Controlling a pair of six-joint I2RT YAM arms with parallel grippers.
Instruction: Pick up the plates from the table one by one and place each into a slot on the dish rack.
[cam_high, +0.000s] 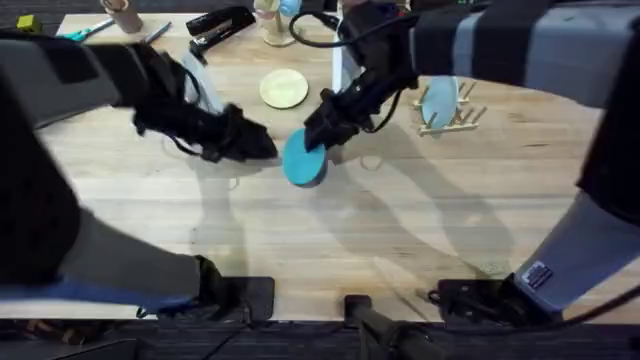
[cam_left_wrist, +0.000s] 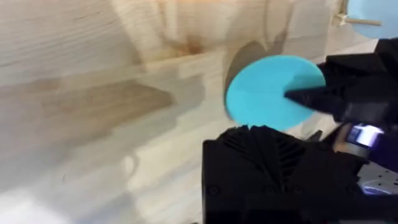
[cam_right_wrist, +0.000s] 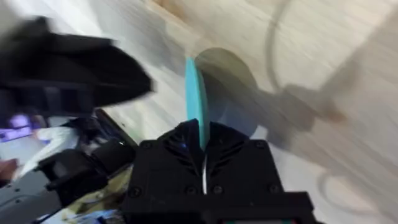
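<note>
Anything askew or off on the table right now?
Nothing damaged or spilled. The round teal-blue plate stands on edge mid-table because the right claw is shut on its rim. The round cream-yellow plate lies flat, and the small light-wood peg dish rack sits upright.

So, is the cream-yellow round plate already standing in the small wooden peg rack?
No, the cream-yellow round plate lies flat on the wooden table, apart from the small wooden peg rack.

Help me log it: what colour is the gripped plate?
Teal-blue plate; left wrist view shows it best.

Wood table (cam_high: 300, 240): cream plate (cam_high: 284, 88), rack (cam_high: 448, 112), perhaps clutter.
</note>
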